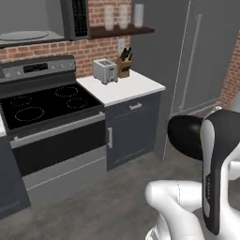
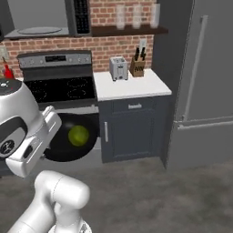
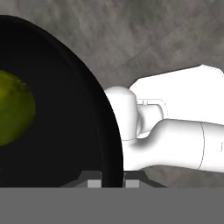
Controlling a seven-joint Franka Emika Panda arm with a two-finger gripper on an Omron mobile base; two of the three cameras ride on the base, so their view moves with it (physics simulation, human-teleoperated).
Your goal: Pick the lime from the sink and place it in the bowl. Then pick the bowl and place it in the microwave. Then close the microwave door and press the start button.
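Jaws pinched on the bowl (image 3: pixel 65 131) rim; I'd carry the glossy thing level, since the loose lime (image 3: pixel 13 109) could roll.

The arm is folded low, its gripper (image 3: pixel 110 181) clamped narrow on the bowl (image 3: pixel 65 131) rim.

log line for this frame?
phase: carry to microwave | gripper: shut on bowl rim | lime: in bowl | microwave: open

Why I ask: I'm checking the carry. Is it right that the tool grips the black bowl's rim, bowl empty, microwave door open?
Not quite: the bowl isn't empty. The right base view shows the lime inside it. The tool does grip its rim, and the microwave stands open.
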